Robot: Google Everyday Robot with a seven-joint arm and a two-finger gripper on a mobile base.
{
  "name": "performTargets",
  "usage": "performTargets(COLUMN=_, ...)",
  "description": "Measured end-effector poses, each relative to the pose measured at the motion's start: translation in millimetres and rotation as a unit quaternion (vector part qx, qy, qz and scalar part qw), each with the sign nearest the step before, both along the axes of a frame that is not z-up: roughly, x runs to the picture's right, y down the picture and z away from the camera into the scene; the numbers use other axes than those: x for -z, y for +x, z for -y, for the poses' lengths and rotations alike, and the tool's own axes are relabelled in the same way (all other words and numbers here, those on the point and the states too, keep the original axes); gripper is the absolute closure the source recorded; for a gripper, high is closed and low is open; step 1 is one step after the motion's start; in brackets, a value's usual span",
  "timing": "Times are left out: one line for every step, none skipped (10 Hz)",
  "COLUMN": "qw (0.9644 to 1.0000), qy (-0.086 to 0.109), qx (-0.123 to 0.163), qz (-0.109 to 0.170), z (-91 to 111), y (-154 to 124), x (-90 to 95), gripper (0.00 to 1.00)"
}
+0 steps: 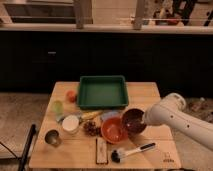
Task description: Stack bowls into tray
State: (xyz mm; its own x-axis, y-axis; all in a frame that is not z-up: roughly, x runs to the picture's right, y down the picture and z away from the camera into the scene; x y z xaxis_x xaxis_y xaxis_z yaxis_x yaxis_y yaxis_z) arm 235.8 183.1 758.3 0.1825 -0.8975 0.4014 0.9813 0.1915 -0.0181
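Two bowls are sitting outside the tray [102, 93], which is lying bare at the rear of the worktop [75, 152]; nothing is stacked yet; orange-red bowl [113, 130] is resting in front of the tray; maroon bowl [133, 120] is tilting just beside it, rims overlapping; claw [143, 120] is meeting its right edge, grip state I cannot tell; both transfers are seemingly outstanding.

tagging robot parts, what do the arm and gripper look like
The arm is a thick, smooth, off-white tube with a rounded joint; no cables show, but small dark dots do. The gripper, at the right rim of the dark bowl, is too hidden to describe.
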Motion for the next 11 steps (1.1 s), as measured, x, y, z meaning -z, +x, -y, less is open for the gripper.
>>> performTargets(qw=1.0, qy=0.003, qx=0.002, qz=0.002, z=1, y=-1, x=3.2, gripper=0.97)
performTargets(qw=0.9999, qy=0.005, qx=0.004, qz=0.008, z=2, y=-3, x=8.3, gripper=1.0)
performTargets(qw=0.9998, qy=0.006, qx=0.01, qz=0.019, z=2, y=-10, x=12.7, gripper=1.0)
performTargets(qw=0.9993, qy=0.004, qx=0.015, qz=0.033, z=1, y=-18, x=15.9, gripper=1.0)
performTargets(qw=0.9987, qy=-0.002, qx=0.017, qz=0.048, z=-2, y=-27, x=17.6, gripper=1.0)
performTargets(qw=0.9977, qy=-0.012, qx=0.02, qz=0.063, z=-6, y=-35, x=16.0, gripper=1.0)
performTargets(qw=0.997, qy=-0.018, qx=0.021, qz=0.072, z=-9, y=-42, x=14.1, gripper=1.0)
performTargets(qw=0.996, qy=-0.025, qx=0.024, qz=0.083, z=-12, y=-51, x=9.8, gripper=1.0)
performTargets(qw=0.9948, qy=-0.032, qx=0.025, qz=0.094, z=-16, y=-62, x=4.8, gripper=1.0)
performTargets(qw=0.9939, qy=-0.036, qx=0.025, qz=0.101, z=-18, y=-68, x=1.6, gripper=1.0)
performTargets(qw=0.9928, qy=-0.039, qx=0.024, qz=0.11, z=-20, y=-74, x=-1.8, gripper=1.0)
